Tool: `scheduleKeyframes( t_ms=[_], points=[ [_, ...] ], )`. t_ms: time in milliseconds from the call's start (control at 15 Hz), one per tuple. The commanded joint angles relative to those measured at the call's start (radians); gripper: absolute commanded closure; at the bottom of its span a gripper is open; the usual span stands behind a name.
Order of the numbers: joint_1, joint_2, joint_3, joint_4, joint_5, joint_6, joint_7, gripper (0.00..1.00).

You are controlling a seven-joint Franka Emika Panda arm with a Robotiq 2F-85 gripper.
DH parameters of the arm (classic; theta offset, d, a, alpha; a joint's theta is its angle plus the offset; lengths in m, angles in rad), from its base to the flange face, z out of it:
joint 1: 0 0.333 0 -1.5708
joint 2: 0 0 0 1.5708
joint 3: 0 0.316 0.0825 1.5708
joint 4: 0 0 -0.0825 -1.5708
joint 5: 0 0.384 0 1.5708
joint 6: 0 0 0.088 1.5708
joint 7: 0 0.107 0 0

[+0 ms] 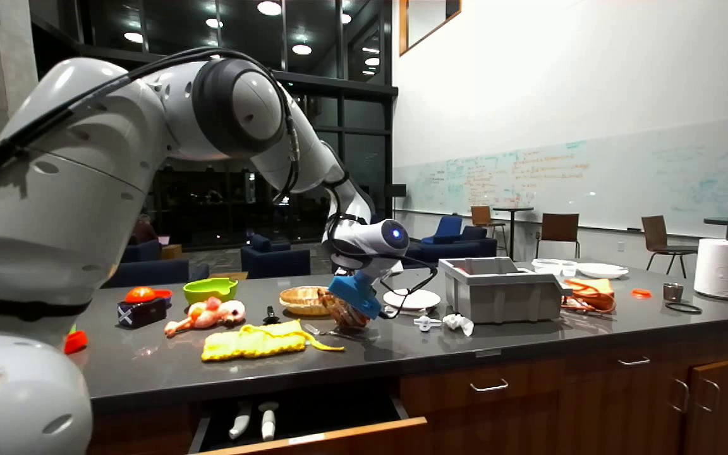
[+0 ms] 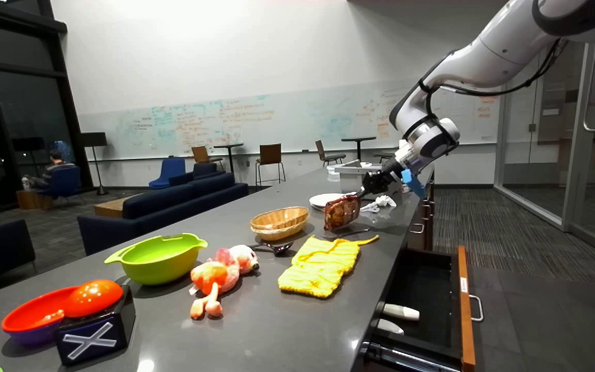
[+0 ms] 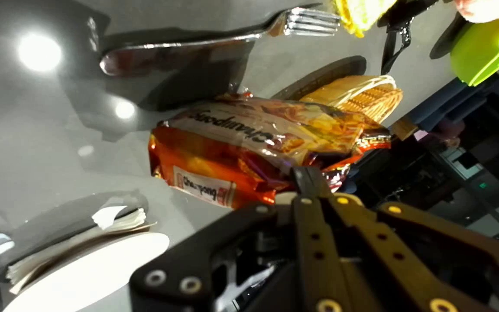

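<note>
Plainly "Champong", packet (image 3: 241,143) pinched in claw (image 3: 298,190)

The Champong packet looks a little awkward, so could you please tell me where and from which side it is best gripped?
Probably by its crinkled wrapper end, from above at a slant. The gripper appears to pinch it around there: in an exterior view the packet sits tilted below, its gripped corner uppermost. Thin, loose film suits a pinch; the body is bulkier.

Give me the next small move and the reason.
Probably a short lift of the pincer, straight up: it is shut on an edge of the shiny packet, whose underside is close to the counter, with the fork and wicker basket nearby.
</note>
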Motion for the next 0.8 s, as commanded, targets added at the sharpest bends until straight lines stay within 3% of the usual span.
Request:
scheduleKeyframes(
  t_ms=[0, 733],
  points=[
    [0.045, -0.036, -0.042, 0.01, 0.065, -0.017, -0.071, 1.0],
    [0.074, -0.107, -0.119, -0.044, 0.291, 0.004, -0.253, 1.0]
  ],
)
